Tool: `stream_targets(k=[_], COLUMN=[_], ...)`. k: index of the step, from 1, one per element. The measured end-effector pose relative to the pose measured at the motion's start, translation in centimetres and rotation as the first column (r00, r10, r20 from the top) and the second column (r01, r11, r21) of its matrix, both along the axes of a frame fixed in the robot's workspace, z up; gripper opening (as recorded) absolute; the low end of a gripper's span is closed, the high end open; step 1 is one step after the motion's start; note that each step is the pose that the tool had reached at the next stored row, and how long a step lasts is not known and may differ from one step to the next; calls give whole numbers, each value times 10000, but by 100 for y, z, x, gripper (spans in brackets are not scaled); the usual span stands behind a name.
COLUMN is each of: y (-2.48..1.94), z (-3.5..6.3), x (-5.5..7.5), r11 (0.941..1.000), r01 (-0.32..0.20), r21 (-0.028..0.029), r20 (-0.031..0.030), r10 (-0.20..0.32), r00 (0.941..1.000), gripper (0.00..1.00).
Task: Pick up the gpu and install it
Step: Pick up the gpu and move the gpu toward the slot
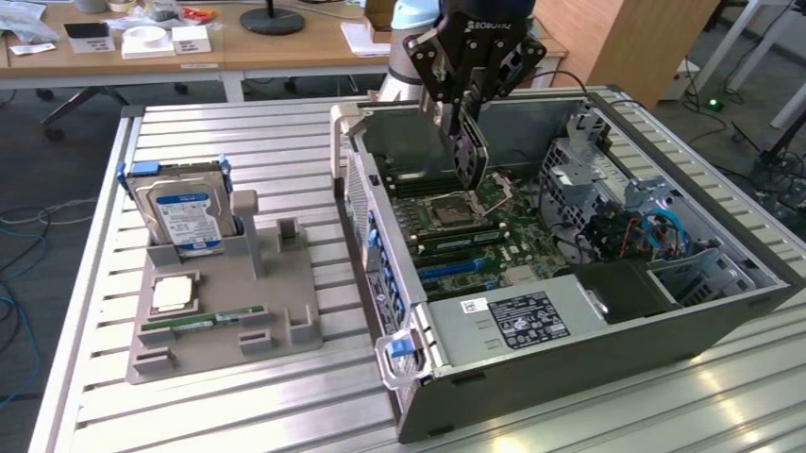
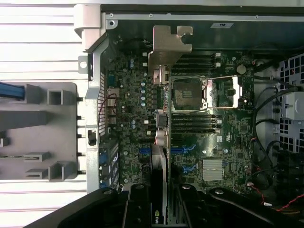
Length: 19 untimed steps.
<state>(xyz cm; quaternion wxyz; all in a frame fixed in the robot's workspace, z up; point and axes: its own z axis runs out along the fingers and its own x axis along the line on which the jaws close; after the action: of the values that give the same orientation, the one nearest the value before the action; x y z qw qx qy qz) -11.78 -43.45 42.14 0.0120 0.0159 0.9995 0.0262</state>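
Note:
My gripper [image 1: 463, 102] hangs over the open computer case [image 1: 554, 326], shut on the gpu [image 1: 470, 156]. The gpu is a thin dark card held on edge, hanging down toward the motherboard [image 1: 460, 241] near the CPU socket [image 1: 451, 208]. In the wrist view the gpu [image 2: 161, 156] runs edge-on away from my gripper [image 2: 160, 202], with its silvery bracket [image 2: 168, 45] at the far end near the case's rear wall. The card sits above the board, over the area between the blue slots [image 2: 183, 150] and the socket [image 2: 189, 92].
A grey parts holder [image 1: 271, 321] lies on the slatted metal table at the exterior view's left. It carries a blue-and-white hard drive [image 1: 187, 215], a CPU chip [image 1: 173, 294] and a green memory stick [image 1: 202, 321]. Drive cage and cables [image 1: 629, 226] crowd the case's right side.

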Motion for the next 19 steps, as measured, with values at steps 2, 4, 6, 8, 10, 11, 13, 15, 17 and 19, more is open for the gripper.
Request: stream_targets(k=[2,4,6,8,10,11,13,15,17,19], y=[1,0,0,0,0,0,0,1,1,2], z=[0,0,0,0,0,0,0,0,0,0], x=[13,45,88,134,182,207,256,310,366,414], r11=[10000,10000,10000,10000,10000,10000,10000,10000,10000,10000], r01=[-2,-1,-1,1,0,-1,-1,0,-1,0], r21=[0,0,0,0,0,0,-1,0,0,-1], r20=[0,0,0,0,0,0,0,0,-1,0], r10=[2,1,1,-1,0,1,1,0,1,0], r00=[10000,10000,10000,10000,10000,10000,10000,10000,10000,10000], gripper=[26,26,26,26,26,26,26,26,26,26])
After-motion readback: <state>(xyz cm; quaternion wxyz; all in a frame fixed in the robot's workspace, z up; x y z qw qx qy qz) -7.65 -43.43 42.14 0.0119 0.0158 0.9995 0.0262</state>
